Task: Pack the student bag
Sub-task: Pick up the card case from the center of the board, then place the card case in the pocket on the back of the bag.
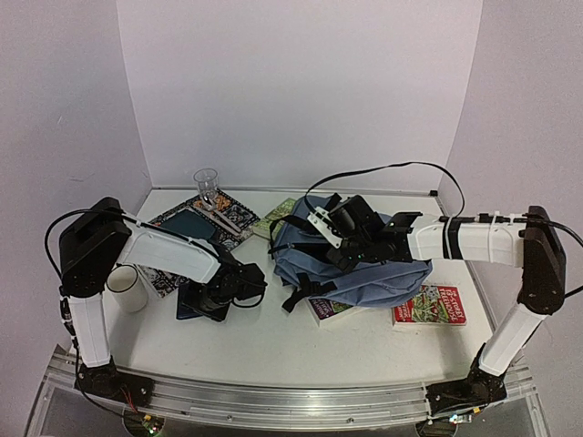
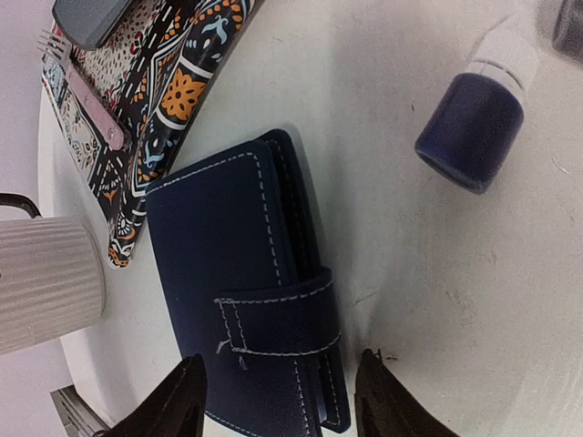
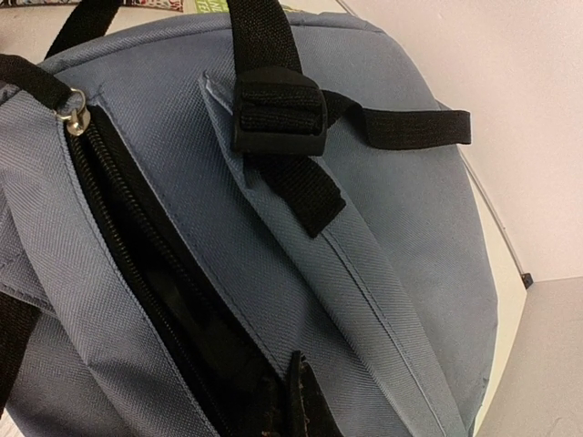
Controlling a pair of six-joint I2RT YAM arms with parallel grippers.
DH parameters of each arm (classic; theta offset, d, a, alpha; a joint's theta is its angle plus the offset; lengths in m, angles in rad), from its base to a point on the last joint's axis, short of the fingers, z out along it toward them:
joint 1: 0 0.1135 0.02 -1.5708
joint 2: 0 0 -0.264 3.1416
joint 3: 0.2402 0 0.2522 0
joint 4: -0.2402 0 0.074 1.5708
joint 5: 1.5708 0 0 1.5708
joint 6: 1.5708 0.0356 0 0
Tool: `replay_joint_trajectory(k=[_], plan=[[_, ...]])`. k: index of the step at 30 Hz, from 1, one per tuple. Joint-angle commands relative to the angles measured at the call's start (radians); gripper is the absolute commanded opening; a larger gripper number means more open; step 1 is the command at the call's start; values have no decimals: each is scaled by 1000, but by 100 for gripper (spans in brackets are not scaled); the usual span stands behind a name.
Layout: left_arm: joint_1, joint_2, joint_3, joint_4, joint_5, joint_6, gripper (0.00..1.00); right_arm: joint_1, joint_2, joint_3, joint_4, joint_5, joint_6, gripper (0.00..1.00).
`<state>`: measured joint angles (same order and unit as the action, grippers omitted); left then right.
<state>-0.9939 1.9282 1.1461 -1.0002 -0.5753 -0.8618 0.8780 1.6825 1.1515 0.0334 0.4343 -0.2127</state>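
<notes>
The grey-blue student bag (image 1: 364, 269) lies at centre right with black straps; its zipper (image 3: 137, 246) gapes open on a dark inside. My right gripper (image 3: 301, 405) is shut on the fabric edge of that opening; in the top view it (image 1: 339, 244) sits on the bag's upper left. A navy wallet (image 2: 241, 264) with white stitching lies flat on the table. My left gripper (image 2: 282, 401) is open, one finger on each side of the wallet's strap end, and in the top view it (image 1: 221, 293) hovers low over the wallet (image 1: 196, 308).
A small dark-blue bottle (image 2: 472, 127) lies right of the wallet. A white ribbed cup (image 1: 127, 288) stands to the left. A patterned tray (image 1: 228, 211) at the back holds a glass (image 1: 207, 185) and a fork (image 2: 86, 91). Books (image 1: 430, 305) lie under and beside the bag.
</notes>
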Motion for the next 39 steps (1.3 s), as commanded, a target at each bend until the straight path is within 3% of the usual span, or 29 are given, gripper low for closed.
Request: replay_joint_trajectory(k=[1,8,14,26,33,39], plan=[[-8,52,-5,-11,7,-29,49,7,-13,44,37,33,21,0],[-14,33,-5,-7,9,-37,20,7,-13,47,37,36,20,0],[-14,-16,17,-15,4,-27,1,7,-16,55,37,30,16,0],[29,-282,177,-1,60,41,0,7,-3,96,33,11,57,0],[164,-531,79,337,362,95,0,9,34,155,11,-11,157,0],[246,-656,-97,691,630,25,0,18,63,195,1,-14,220,0]])
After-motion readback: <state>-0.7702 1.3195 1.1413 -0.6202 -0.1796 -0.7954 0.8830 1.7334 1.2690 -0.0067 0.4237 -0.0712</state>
